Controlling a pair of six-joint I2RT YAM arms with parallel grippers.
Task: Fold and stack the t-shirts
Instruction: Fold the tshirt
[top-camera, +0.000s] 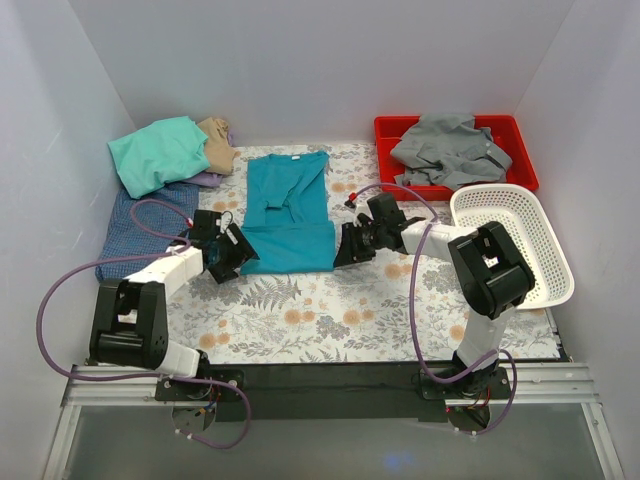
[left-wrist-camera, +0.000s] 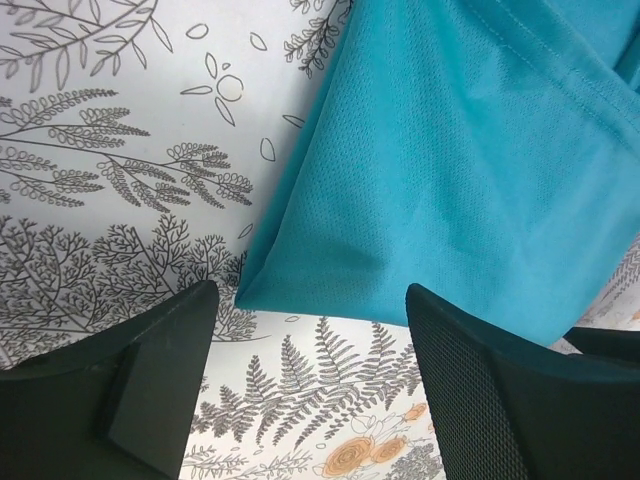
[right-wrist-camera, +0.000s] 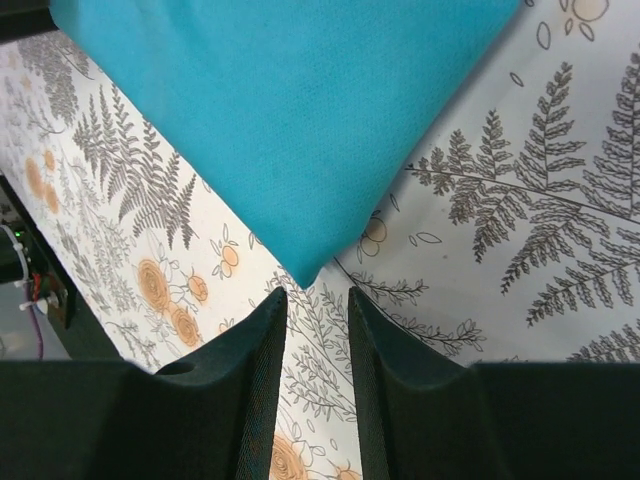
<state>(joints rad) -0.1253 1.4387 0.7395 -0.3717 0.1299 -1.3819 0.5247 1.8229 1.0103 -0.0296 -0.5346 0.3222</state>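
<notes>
The deep-teal t-shirt (top-camera: 288, 210) lies flat mid-table with its sides folded in, collar at the far end. My left gripper (top-camera: 234, 256) is open and empty at the shirt's near left corner; in the left wrist view the corner (left-wrist-camera: 450, 170) lies just ahead of the gripper (left-wrist-camera: 312, 330). My right gripper (top-camera: 352, 246) sits at the near right corner, its jaws a narrow gap apart and empty; in the right wrist view the shirt's corner (right-wrist-camera: 290, 120) points at the gripper (right-wrist-camera: 318, 305) without being between the fingers.
Mint green (top-camera: 155, 155), tan (top-camera: 217, 143), lilac (top-camera: 205, 180) and blue-checked (top-camera: 140, 225) shirts are piled at the far left. A grey shirt (top-camera: 450, 150) lies in the red tray (top-camera: 525, 165). A white mesh basket (top-camera: 515, 240) stands at the right. A floral cloth (top-camera: 300, 310) covers the table.
</notes>
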